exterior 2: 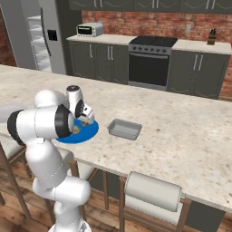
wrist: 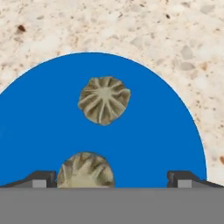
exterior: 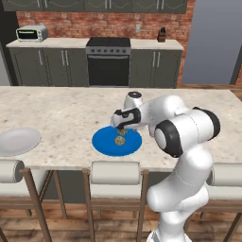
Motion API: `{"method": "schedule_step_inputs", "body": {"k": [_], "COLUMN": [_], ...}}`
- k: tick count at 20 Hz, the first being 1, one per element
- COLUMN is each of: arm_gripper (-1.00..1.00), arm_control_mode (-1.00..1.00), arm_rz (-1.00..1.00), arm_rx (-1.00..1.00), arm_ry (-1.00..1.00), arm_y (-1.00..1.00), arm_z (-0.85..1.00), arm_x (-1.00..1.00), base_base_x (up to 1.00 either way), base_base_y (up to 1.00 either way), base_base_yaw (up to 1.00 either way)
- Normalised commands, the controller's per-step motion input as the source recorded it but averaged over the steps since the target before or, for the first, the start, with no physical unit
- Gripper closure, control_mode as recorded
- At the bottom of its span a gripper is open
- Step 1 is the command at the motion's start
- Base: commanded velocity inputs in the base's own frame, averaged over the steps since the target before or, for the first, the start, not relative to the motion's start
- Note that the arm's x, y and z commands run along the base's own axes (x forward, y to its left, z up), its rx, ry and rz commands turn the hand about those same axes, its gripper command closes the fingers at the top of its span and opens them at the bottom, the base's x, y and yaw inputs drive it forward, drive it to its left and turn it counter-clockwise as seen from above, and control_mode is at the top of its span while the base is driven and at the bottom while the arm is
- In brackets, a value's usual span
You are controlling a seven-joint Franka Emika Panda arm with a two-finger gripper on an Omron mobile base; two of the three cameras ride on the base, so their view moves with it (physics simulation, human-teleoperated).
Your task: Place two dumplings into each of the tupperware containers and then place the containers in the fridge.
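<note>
Now gripper (wide open, empty) above dumplings.

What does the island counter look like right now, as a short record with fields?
pincer: open, hovering over the blue plate
dumplings on blue plate: two in the hand view, one mid-plate, one by the fingertips
tupperware container: one grey tray, empty, beside the blue plate
white plate: at the counter's left
fridge: behind the counter
</note>
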Motion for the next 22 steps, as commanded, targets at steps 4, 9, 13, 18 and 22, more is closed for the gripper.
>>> {"method": "schedule_step_inputs", "body": {"k": [4,9,13,18,22], "arm_gripper": [-1.00,-1.00,-1.00,-1.00,-1.00], "arm_control_mode": [-1.00,-1.00,-1.00,-1.00,-1.00], "arm_rz": [-0.07,-0.07,-0.08,-0.07,-0.08], "arm_rx": [0.07,0.04,0.10,0.12,0.02], "arm_ry": [0.00,0.00,0.00,-0.01,0.00], "arm_y": [0.00,0.00,0.00,0.00,0.00], "arm_z": [-0.40,-0.48,-0.18,-0.11,-0.48], "arm_x": [0.53,0.27,0.30,0.30,0.37], "base_base_x": [0.00,0.00,0.00,0.00,0.00], "base_base_y": [0.00,0.00,0.00,0.00,0.00], "base_base_yaw": [0.00,0.00,0.00,0.00,0.00]}}
